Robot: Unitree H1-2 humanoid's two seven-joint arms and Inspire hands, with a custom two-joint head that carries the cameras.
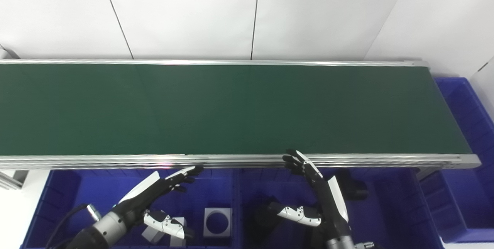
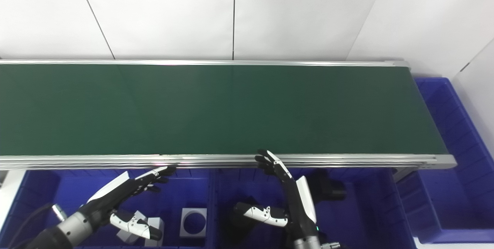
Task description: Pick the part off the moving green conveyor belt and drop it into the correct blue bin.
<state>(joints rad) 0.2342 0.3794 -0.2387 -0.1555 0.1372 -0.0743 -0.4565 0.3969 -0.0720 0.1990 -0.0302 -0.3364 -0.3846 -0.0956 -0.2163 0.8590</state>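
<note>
Conveyor belt [image 1: 231,108] carries nothing visible; its green surface runs left to right across the middle of the view, with silver rails on the far and near edges.

Left hand [image 1: 154,195]: fingers spread, extended flat toward the belt's near rail, thumb held apart below; holding nothing. It hovers over the near-left blue bin [image 1: 61,191], fingertips just short of the rail.

Right hand [image 1: 320,199]: fingers apart and reaching up toward the far side, tips at the belt's near rail, thumb stretched out to the left; holding nothing. It sits over the near-middle blue bin [image 1: 386,210].

Contents of the near-left bin: a white square part with a round hole [image 1: 217,222] lies flat near the right wall of that bin, well apart from the left hand's fingers. A second white part [image 2: 127,233] lies just beside the left thumb, partly hidden by it; shape cannot be made out fully.

Contents of the near-middle bin: a black part [image 1: 353,187] rests just right of the right hand. Another dark part [image 1: 264,212] lies under the right thumb, hard to tell apart from shadow.

A third blue bin [image 1: 469,156] stands beyond the belt's right end, running from far to near.

White panelled wall [image 1: 247,9] behind the belt.
</note>
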